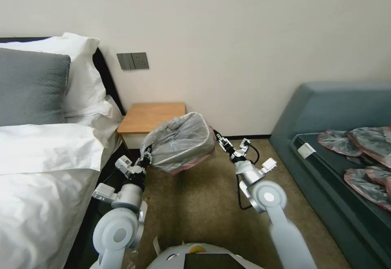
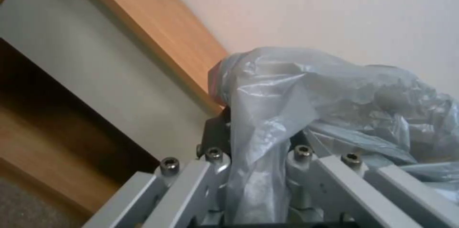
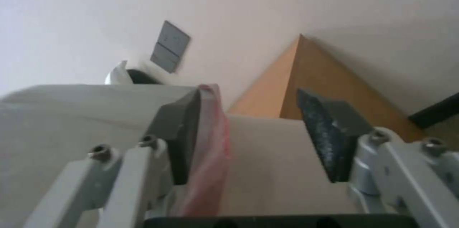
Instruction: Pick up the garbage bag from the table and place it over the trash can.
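In the middle of the head view, the left gripper point(image 1: 146, 154) pinches the left edge of the garbage bag point(image 1: 181, 141). The bag covers the trash can point(image 3: 57, 120), stretched left to right. The right gripper point(image 1: 217, 135), jaws apart, touches its right pink rim.

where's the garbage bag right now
In the head view the garbage bag is draped over the trash can, just in front of the table, between the left pincer and right pincer.

The garbage bag point(image 1: 179, 141) was crinkly, glossy translucent plastic; the tabletop point(image 1: 151, 117) was smooth matt wood; the floor point(image 1: 211, 204) was rough carpet.
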Robot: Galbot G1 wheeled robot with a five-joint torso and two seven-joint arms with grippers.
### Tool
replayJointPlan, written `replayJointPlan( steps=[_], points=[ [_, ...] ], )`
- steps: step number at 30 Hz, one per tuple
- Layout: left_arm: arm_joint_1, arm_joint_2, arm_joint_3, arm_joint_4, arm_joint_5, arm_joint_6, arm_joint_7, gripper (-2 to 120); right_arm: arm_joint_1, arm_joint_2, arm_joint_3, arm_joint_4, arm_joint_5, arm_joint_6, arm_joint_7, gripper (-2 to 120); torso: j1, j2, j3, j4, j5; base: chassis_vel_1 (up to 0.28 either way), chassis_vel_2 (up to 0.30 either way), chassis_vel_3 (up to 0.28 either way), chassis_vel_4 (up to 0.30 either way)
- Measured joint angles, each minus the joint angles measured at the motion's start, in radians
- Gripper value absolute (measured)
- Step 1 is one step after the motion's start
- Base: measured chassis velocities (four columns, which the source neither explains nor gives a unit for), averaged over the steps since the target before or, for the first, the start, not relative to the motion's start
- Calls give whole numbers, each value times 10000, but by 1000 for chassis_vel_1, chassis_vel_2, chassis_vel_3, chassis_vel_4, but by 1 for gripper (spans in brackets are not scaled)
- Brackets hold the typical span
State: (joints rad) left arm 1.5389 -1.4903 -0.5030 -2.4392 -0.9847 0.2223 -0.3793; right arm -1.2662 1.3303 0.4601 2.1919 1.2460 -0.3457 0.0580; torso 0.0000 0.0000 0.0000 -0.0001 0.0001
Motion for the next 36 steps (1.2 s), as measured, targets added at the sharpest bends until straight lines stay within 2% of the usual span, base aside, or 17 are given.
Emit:
replayJointPlan(
  steps=[1,4,5,8,9,11,13,16,24,27,28,31,33,36],
  points=[
    [0,0,0,0,0,0,0,8,0,0,0,0,0,0,0,60,0,0,0,0,0,0,0,0,0],
    [-75,26,43,113,112,-1,0,8,-115,-119,186,660,331,-61,172,74,1,0,0,0,0,0,0,0,0],
    [-75,26,43,113,112,-1,0,8,-115,-119,186,660,331,-61,172,74,1,0,0,0,0,0,0,0,0],
    [-138,176,96,292,570,-5,31,8,-65,-350,288,1445,593,-71,463,89,1,0,0,0,0,0,0,0,0],
    [-138,176,96,292,570,-5,31,8,-65,-350,288,1445,593,-71,463,89,1,0,0,0,0,0,0,0,0],
    [-158,250,145,392,900,-20,92,8,77,-544,277,1754,624,-64,596,95,0,0,0,0,0,0,0,0,0],
    [-160,381,279,597,1663,-142,292,8,440,-967,49,2171,586,-50,779,100,0,0,0,1,0,0,0,0,0],
    [-152,454,380,671,2018,-174,349,8,757,-1363,-200,2368,542,-118,785,100,1,0,0,2,0,0,0,0,0],
    [-13,726,551,848,3265,-351,721,8,2070,-2584,-1191,2301,441,-1080,644,100,0,0,0,2,1,0,0,0,0],
    [44,862,587,874,3727,-399,921,8,3059,-3356,-2478,1949,-626,-1289,304,100,0,0,1,2,-1,0,0,0,0],
    [44,862,587,874,3727,-399,921,8,3059,-3356,-2478,1949,-626,-1289,304,100,0,0,1,2,-1,0,0,0,0],
    [62,884,586,931,4105,-427,1102,8,4053,-3869,-3729,1612,-1371,-1327,61,100,0,0,0,0,-1,0,0,0,0],
    [77,888,586,942,4228,-428,1147,8,4308,-3944,-4037,1524,-1547,-1328,-6,99,0,0,0,1,-1,0,0,0,0],
    [159,900,596,961,4560,-419,1285,7,5190,-4168,-5138,1279,-1940,-1335,-151,89,0,0,1,3,-2,0,0,0,0]
  ],
)
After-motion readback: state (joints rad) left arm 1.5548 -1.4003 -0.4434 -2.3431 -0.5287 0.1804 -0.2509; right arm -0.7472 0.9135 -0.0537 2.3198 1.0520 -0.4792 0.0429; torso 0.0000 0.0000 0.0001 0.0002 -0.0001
